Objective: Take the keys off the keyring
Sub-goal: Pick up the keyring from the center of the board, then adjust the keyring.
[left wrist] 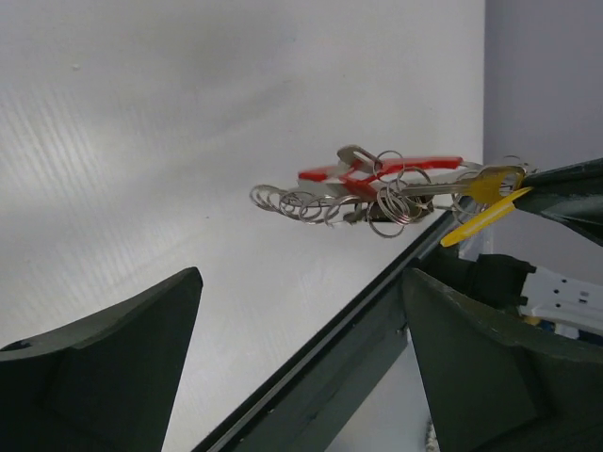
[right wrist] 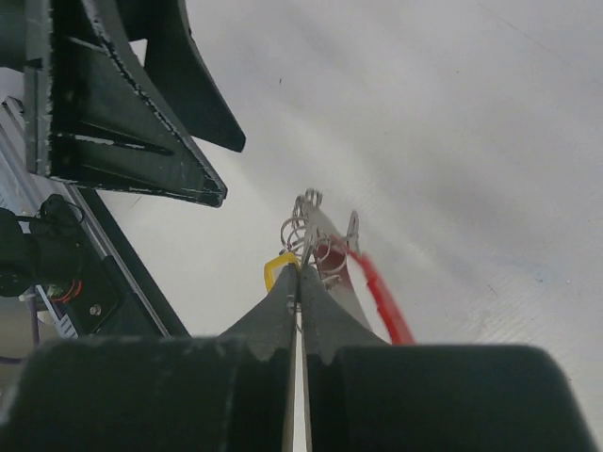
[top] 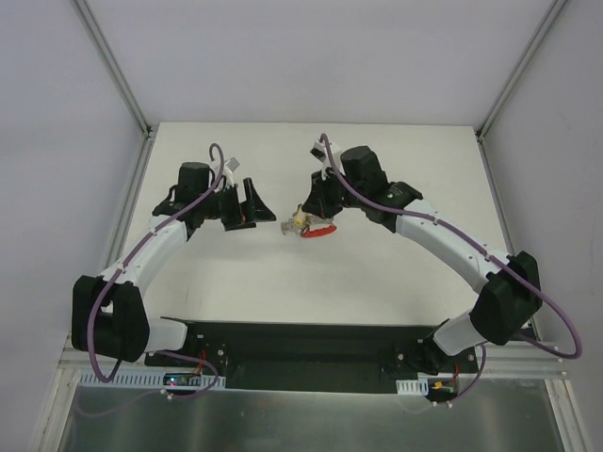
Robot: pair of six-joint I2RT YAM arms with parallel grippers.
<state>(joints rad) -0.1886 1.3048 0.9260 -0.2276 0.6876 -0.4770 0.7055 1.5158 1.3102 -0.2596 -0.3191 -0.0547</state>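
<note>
Now, on my left, the left gripper (top: 254, 203) stands with its jaws spread wide and nothing between them, facing the bunch. Near it, toward the middle of the table (top: 283, 292), the keys (top: 293, 224) stick out in a jagged cluster with the keyring (top: 321, 231) and its red piece. At right, the right gripper (top: 306, 216) is clenched on one brass key head.

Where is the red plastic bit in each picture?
Top view: the red piece is mid-table, just below the right gripper.
Left wrist view: the red piece is near the centre, a little to the right.
Right wrist view: the red piece slants down, right of centre.
Shared landmark: the right gripper, shut on the keys, is next to the red piece in every view.
</note>
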